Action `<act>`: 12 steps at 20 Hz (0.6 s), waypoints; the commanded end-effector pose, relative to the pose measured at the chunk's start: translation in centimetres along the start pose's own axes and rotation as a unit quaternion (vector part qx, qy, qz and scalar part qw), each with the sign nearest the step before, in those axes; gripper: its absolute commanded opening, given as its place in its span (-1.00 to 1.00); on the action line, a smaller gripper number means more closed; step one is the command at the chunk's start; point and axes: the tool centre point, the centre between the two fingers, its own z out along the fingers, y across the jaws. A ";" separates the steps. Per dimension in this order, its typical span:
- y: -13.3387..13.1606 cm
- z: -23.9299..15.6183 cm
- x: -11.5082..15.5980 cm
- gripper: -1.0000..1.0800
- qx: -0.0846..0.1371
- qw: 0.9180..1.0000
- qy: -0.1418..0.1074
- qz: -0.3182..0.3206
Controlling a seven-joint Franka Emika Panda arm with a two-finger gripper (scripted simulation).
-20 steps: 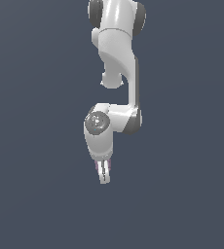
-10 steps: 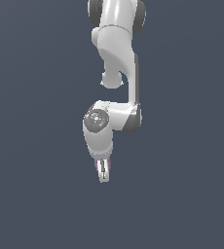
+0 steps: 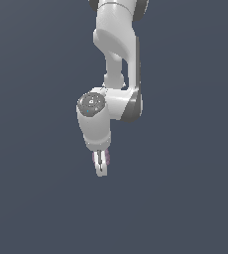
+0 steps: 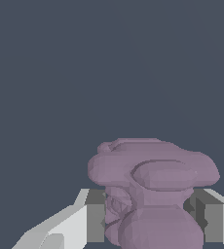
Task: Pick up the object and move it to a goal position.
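While closed, jaws clamp the object (image 4: 150, 194).

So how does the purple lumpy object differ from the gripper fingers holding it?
The object is pinkish-purple, while the fingers are white with grey pads. The object is rounded and knobbly; the fingers are flat-sided and angular. In the wrist view, the object bulges wider above the fingers. The gripper grips it from both sides.

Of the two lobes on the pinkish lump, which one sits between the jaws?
The narrower lobe of the object, flanked by both fingers. The wider lobe bulges out beyond the fingertips, unclamped.
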 end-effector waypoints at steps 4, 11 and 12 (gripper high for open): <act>2.1 -5.0 1.0 -1.00 0.001 1.000 -0.001 0.000; 5.1 -12.5 2.5 -1.00 0.001 1.000 -0.001 0.001; 5.6 -13.7 2.7 -1.00 0.001 1.000 -0.001 0.001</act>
